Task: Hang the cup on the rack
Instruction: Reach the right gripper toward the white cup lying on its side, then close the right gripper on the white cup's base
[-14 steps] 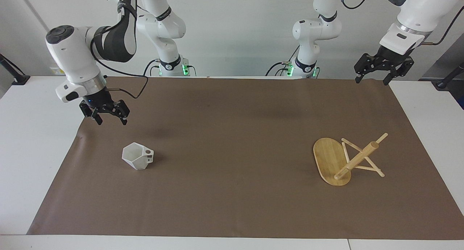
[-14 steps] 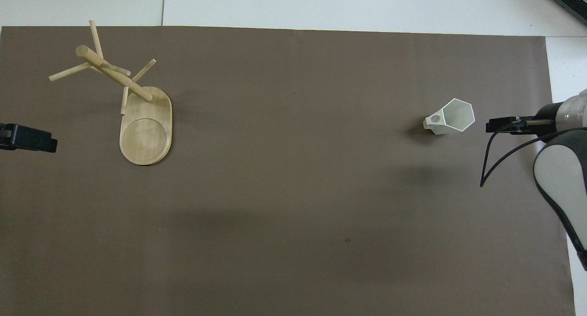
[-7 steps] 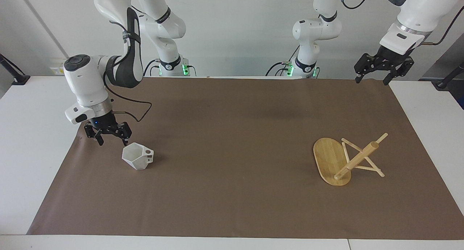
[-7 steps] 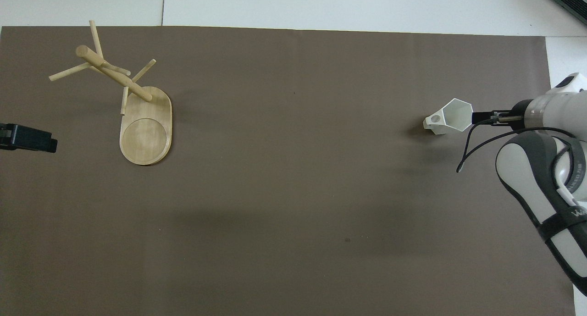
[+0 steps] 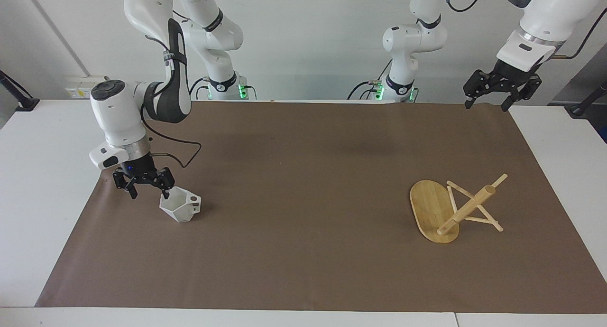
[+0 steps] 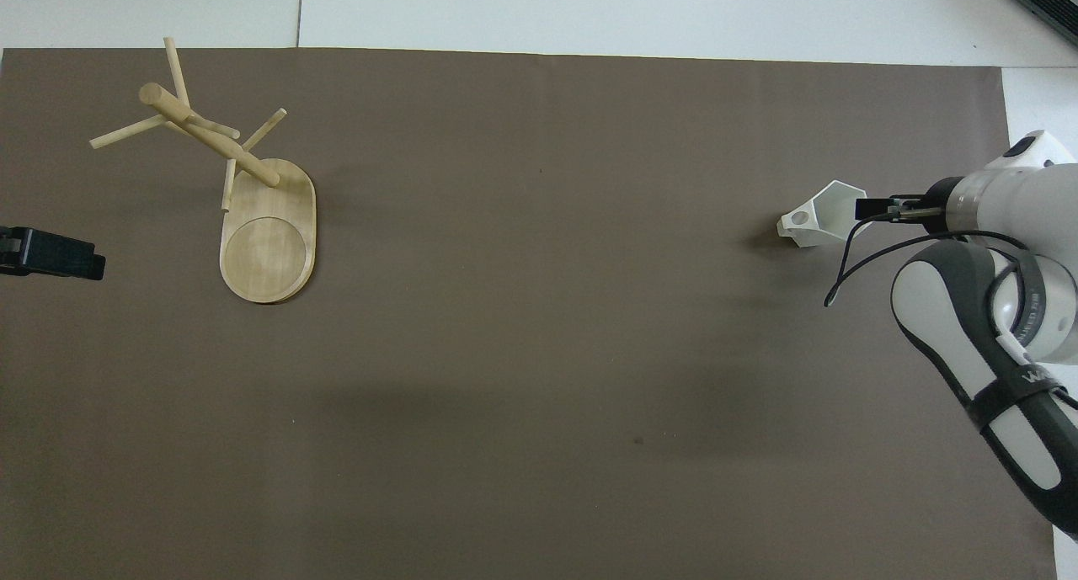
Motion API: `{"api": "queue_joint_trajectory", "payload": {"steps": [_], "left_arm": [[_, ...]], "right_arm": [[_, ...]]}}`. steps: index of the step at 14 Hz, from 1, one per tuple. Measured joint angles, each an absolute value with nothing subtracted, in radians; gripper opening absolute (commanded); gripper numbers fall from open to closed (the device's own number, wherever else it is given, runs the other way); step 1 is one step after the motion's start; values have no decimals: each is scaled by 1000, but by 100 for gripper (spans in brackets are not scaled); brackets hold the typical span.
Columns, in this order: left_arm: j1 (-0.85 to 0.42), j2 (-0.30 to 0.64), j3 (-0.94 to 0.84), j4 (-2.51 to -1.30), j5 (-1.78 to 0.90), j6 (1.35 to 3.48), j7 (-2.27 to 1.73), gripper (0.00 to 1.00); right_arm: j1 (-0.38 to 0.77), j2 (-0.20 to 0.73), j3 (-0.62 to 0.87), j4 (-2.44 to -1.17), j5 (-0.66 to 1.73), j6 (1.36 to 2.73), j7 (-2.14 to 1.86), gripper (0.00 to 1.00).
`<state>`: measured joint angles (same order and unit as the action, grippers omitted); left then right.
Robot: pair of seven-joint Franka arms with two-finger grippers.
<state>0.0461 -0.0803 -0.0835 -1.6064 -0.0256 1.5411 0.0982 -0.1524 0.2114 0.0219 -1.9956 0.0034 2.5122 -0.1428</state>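
Note:
The white faceted cup [image 5: 180, 206] stands on the brown mat toward the right arm's end, its handle turned toward the table's middle; it also shows in the overhead view [image 6: 819, 222]. My right gripper [image 5: 148, 193] is open and low beside the cup, with one fingertip [image 5: 166, 192] at the rim on the side away from the handle. In the overhead view the right gripper [image 6: 876, 208] overlaps the cup's edge. The bamboo rack [image 5: 448, 208] stands upright toward the left arm's end [image 6: 253, 201]. My left gripper [image 5: 487, 103] is open, empty and raised, and the arm waits.
The brown mat [image 5: 303, 251] covers most of the white table [image 5: 38, 184]. The rack's oval base [image 6: 268, 243] has a round recess, and its peg sticks [image 6: 126, 131] point outward. The left gripper [image 6: 50, 256] shows at the overhead view's edge.
My right gripper has come down and moved toward the cup, from above the mat's edge to the cup's rim. The left arm, cup and rack have not moved.

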Motion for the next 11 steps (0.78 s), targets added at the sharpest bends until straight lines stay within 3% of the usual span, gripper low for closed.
{"api": "queue_joint_trajectory", "payload": {"steps": [9, 11], "left_arm": [[46, -80, -84, -1606, -26, 1541, 98, 100], [46, -80, -84, -1606, -26, 1541, 98, 100]], "right_arm": [[-127, 259, 28, -1995, 0, 2527, -178, 100], [-127, 259, 27, -1992, 0, 2527, -198, 94]]}}
